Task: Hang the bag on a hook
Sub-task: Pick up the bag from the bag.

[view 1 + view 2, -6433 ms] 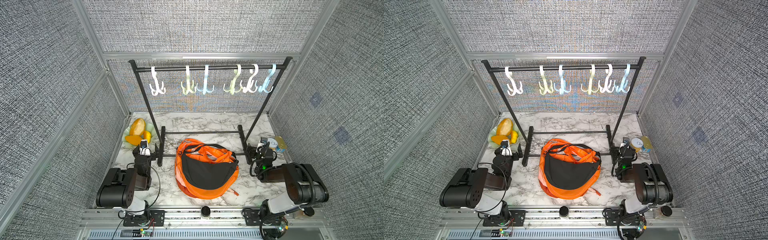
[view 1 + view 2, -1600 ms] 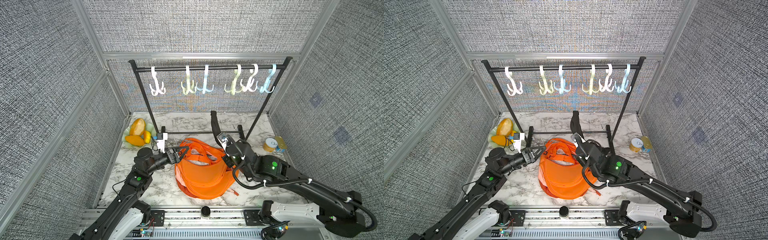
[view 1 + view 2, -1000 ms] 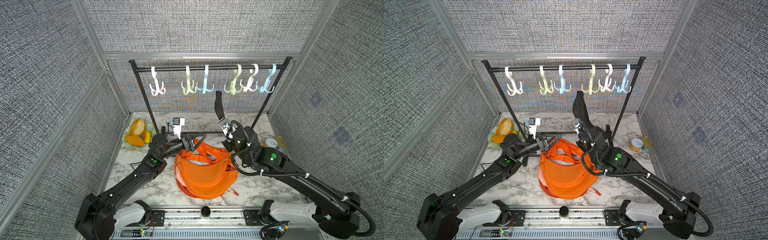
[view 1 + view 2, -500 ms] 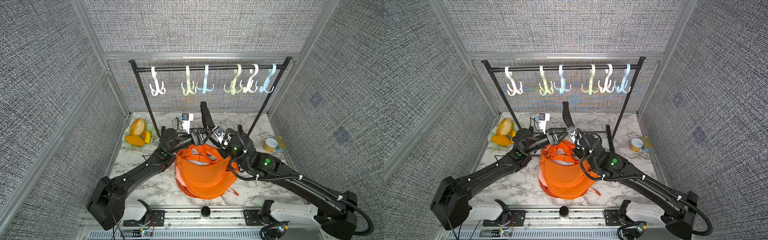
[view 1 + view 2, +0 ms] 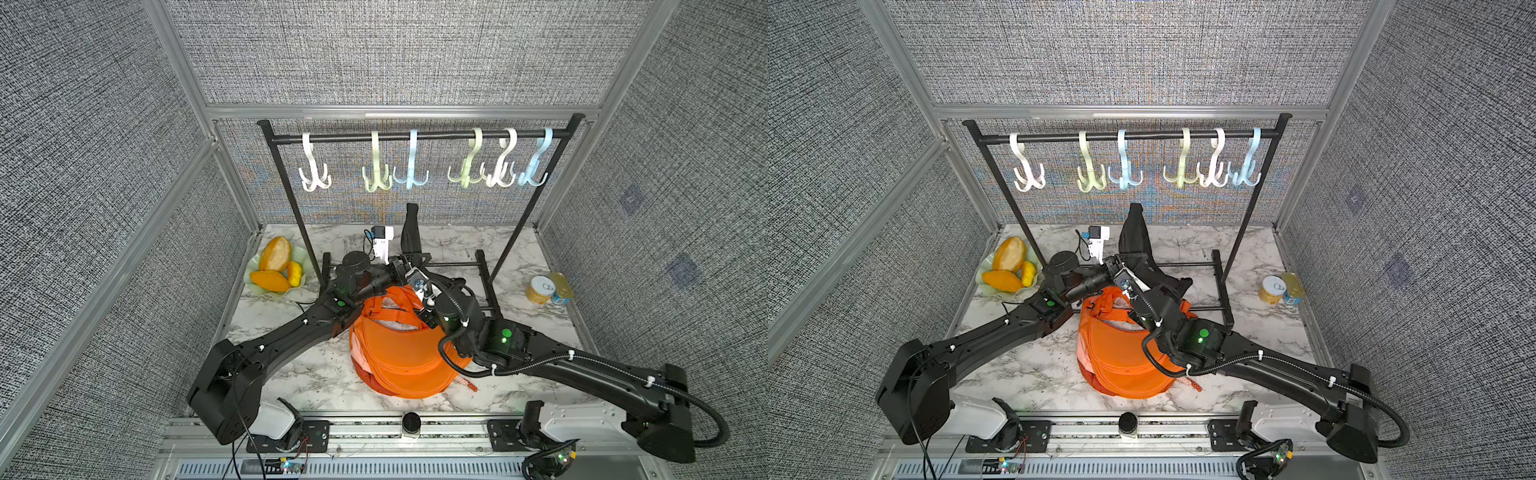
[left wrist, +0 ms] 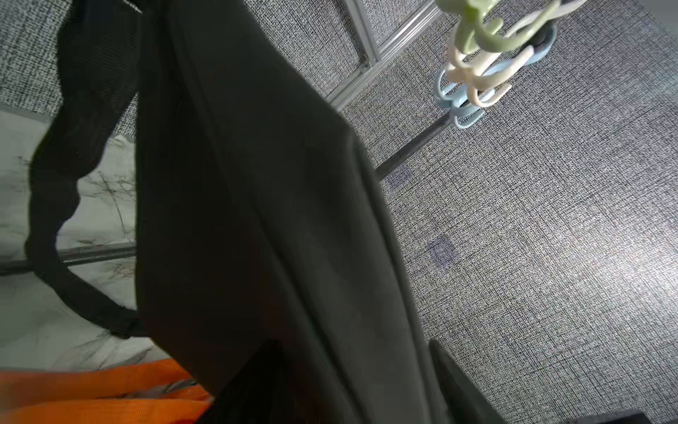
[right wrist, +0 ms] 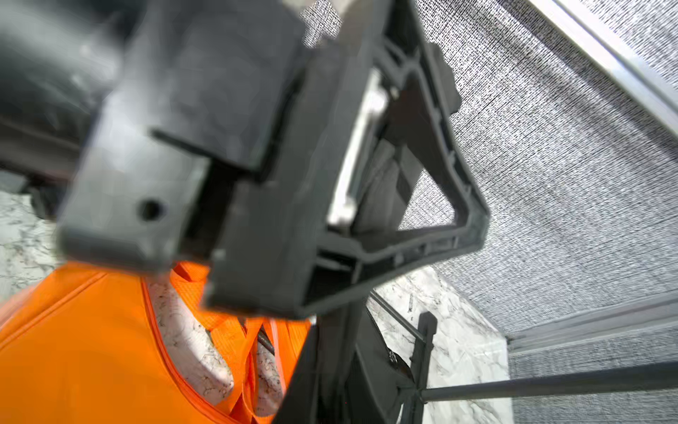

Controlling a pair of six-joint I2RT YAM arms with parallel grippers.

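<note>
Bag [image 5: 399, 353] lay centre, body just nearer than the rack [image 5: 440, 134]. R gripper [image 5: 417, 277] pinched its black strap [image 5: 410, 232] upright. L gripper [image 5: 1120, 264] sat at the strap (grip unclear). Risk: fumbled handover, strap drops short of the hooks [image 5: 409, 176].

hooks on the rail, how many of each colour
white hooks: 2
green hooks: 2
blue hooks: 2
total: 6
</note>
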